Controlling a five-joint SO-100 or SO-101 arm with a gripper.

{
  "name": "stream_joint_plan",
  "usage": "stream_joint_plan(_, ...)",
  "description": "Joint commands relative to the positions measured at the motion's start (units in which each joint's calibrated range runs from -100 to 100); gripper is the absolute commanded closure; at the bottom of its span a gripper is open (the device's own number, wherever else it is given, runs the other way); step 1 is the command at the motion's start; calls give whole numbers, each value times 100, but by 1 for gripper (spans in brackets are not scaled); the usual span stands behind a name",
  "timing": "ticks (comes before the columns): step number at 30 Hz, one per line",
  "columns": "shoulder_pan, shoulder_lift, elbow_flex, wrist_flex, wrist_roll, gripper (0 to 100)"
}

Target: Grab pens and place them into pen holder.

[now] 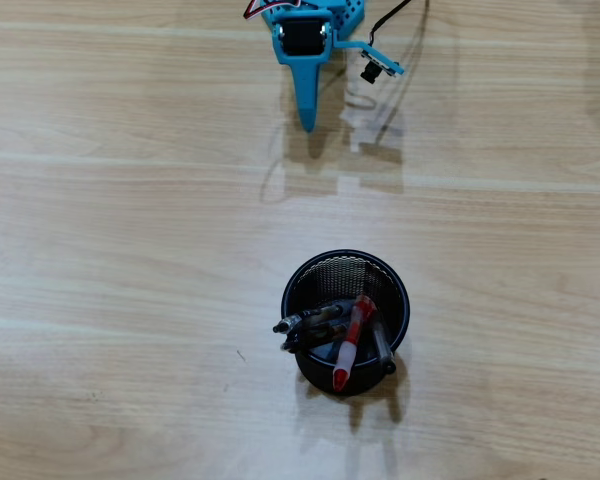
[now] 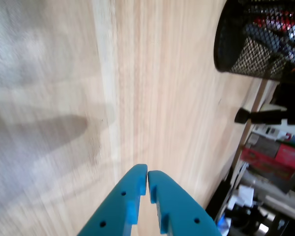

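In the overhead view the black mesh pen holder (image 1: 346,320) stands on the wooden table, below the middle. Several pens lean inside it: a red pen (image 1: 348,347) pokes out over the lower rim, dark pens (image 1: 308,323) stick out to the left, and another dark pen (image 1: 381,346) leans to the right. My blue gripper (image 1: 307,124) is at the top, well away from the holder, shut with nothing in it. The wrist view shows the shut gripper (image 2: 147,173) above bare wood, with the pen holder (image 2: 255,42) at the top right and red showing through its mesh.
A small black camera (image 1: 373,71) and its cable (image 1: 405,70) hang beside the arm at the top. The table's edge (image 2: 243,142) runs down the right of the wrist view, with clutter beyond it.
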Motion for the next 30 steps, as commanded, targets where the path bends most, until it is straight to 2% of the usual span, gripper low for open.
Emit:
stream_joint_plan(1, -433, -76, 43, -27, 22, 98)
stream_joint_plan(4, -460, -68, 43, -27, -14, 98)
stream_joint_plan(11, 253, -68, 43, -27, -19, 98)
stream_joint_plan(30, 235, -68, 43, 28, -19, 98)
